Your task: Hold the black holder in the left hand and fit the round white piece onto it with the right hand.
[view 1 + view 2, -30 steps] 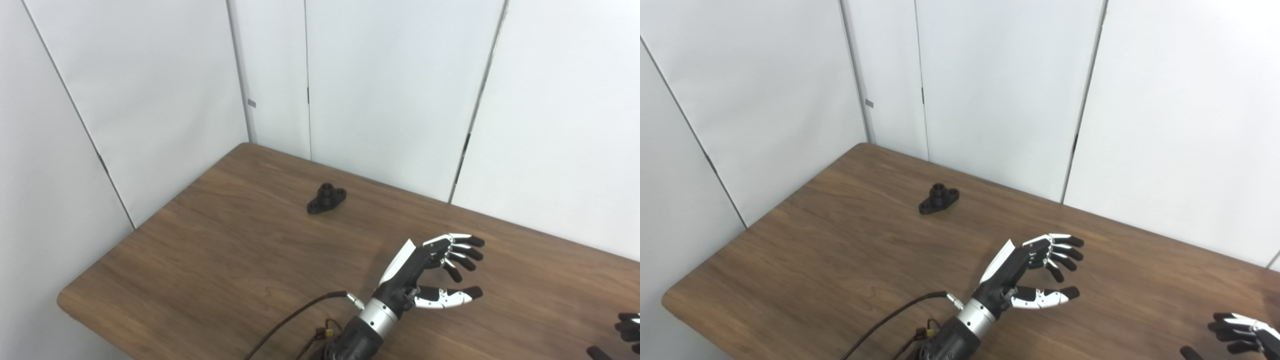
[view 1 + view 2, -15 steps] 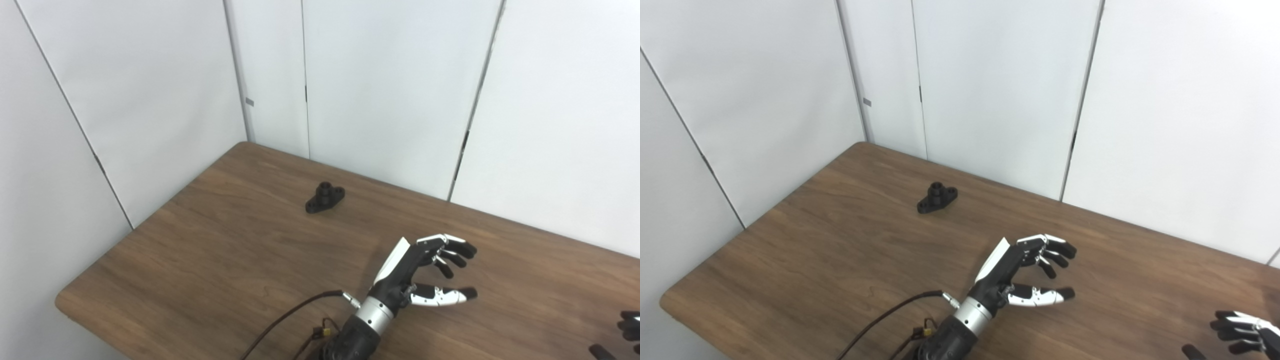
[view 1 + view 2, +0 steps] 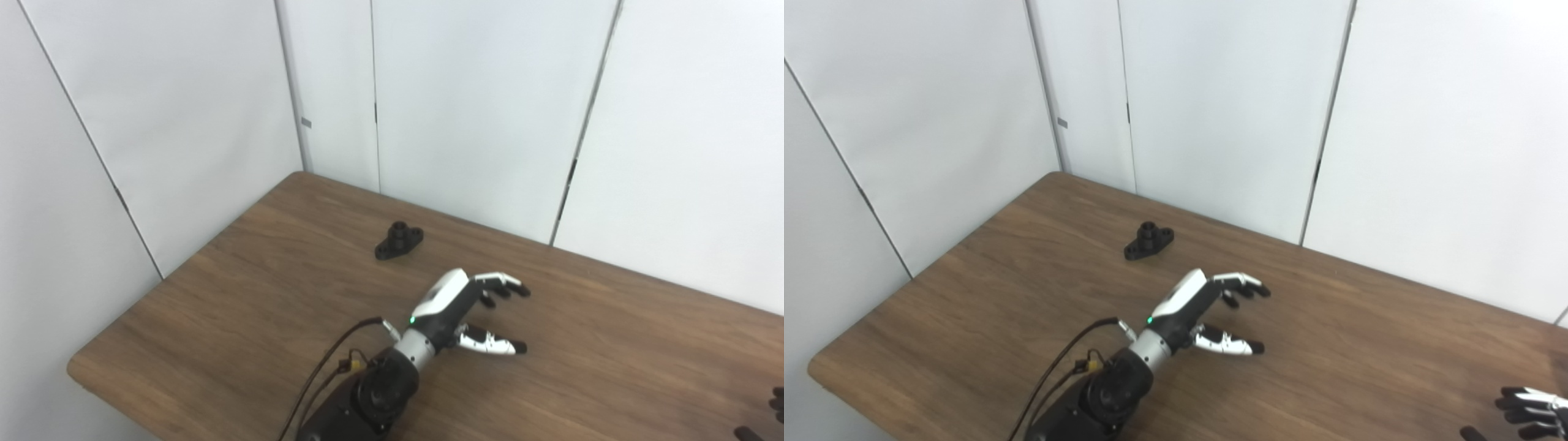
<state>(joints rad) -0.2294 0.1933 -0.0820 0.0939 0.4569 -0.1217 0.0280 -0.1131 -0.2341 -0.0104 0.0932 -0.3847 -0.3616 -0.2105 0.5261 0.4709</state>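
Black holder [image 3: 399, 240] sits upper-centre on the desk [image 3: 245, 318]; left hand [image 3: 468, 306], fingers [image 3: 505, 283] apart and empty, should reach up-left, straddling its raised hub.

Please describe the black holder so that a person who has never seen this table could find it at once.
Look at the brown wooden table and go toward its far corner, where the white wall panels meet. The black holder lies flat there, alone, beyond the open left hand. It is a small flat base with rounded ends, holes in them, and a short tube standing at its middle; no other loose object is in view.
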